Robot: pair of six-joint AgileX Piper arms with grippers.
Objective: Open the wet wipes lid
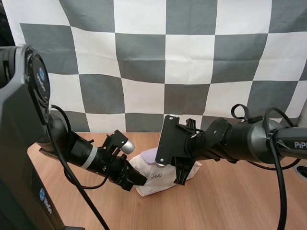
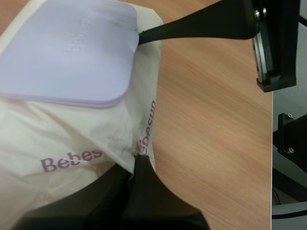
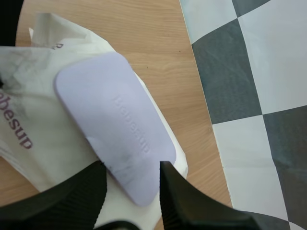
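Observation:
A white pack of wet wipes [image 1: 160, 184] with purple lettering lies on the wooden table, its lilac lid [image 1: 150, 156] lying flat on top. My left gripper [image 1: 136, 181] comes in from the left and is shut on the pack's wrapper edge [image 2: 139, 148], where its fingers form one dark wedge [image 2: 138, 165]. My right gripper [image 1: 178, 175] reaches in from the right and is open. Its two ribbed fingers stand apart [image 3: 133, 177] with the narrow end of the lid [image 3: 115, 124] between them. One right finger [image 2: 192, 26] touches the lid's corner [image 2: 67, 52].
The wooden table [image 1: 230, 201] stretches bare to the right and front of the pack. Its far edge [image 3: 192, 72] runs close behind the pack. My left arm's base [image 1: 24, 143] fills the near left.

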